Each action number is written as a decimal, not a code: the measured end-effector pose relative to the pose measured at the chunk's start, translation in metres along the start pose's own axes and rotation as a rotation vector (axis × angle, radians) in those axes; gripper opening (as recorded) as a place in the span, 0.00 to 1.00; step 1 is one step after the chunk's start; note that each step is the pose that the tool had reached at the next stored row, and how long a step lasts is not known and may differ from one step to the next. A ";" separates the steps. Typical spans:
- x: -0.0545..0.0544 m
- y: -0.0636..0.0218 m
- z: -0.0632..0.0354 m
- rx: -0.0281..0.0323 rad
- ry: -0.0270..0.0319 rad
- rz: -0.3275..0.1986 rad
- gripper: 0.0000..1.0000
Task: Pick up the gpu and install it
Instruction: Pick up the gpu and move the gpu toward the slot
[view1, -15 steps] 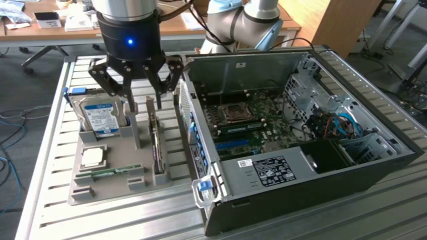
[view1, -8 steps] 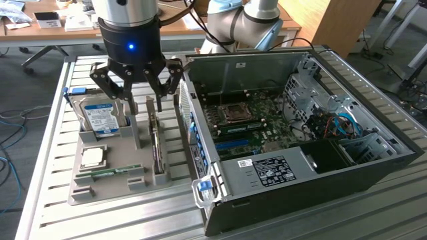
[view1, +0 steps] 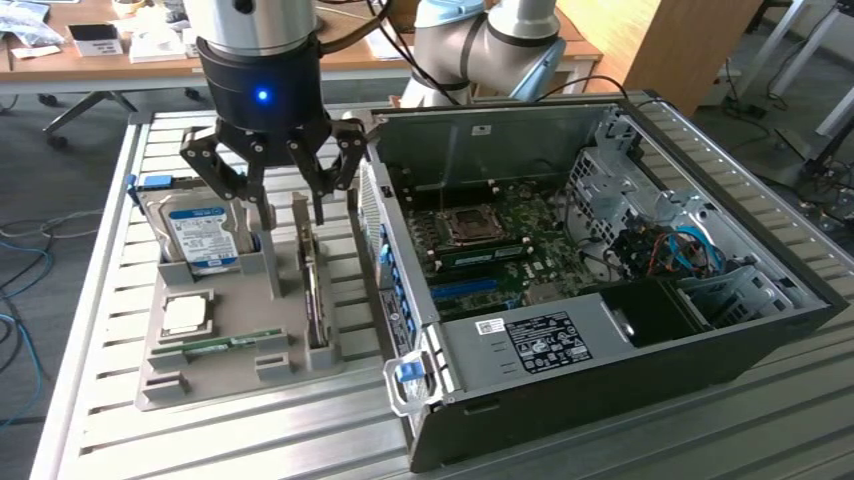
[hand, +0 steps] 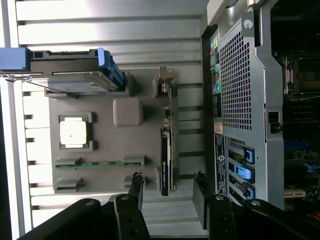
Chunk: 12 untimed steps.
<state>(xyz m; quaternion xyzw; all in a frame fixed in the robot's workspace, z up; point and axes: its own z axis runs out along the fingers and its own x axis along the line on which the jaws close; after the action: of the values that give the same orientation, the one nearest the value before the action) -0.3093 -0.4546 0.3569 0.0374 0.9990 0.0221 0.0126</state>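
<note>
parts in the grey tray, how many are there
4: hard drive upright at one end, cpu lying flat, ram stick beside it, gpu on edge nearest the computer case. None seems hidden.

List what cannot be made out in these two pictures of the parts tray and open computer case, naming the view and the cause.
- gpu: both views, standing edge-on in the tray, so its faces are hidden.
- hard drive: exterior view, label print too small to read.
- computer case: wrist view, interior cut off by the picture's edge.
- tray: wrist view, one edge covered by the open gripper.
</note>
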 end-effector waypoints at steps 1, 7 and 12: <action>0.000 0.0000 0.0005 0.0000 0.0000 0.000 0.53; 0.000 -0.0002 0.0039 0.0003 0.0003 0.000 0.53; 0.000 -0.0002 0.0044 0.0002 0.0002 0.000 0.53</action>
<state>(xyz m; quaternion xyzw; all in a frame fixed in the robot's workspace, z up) -0.3093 -0.4546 0.3524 0.0374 0.9990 0.0220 0.0125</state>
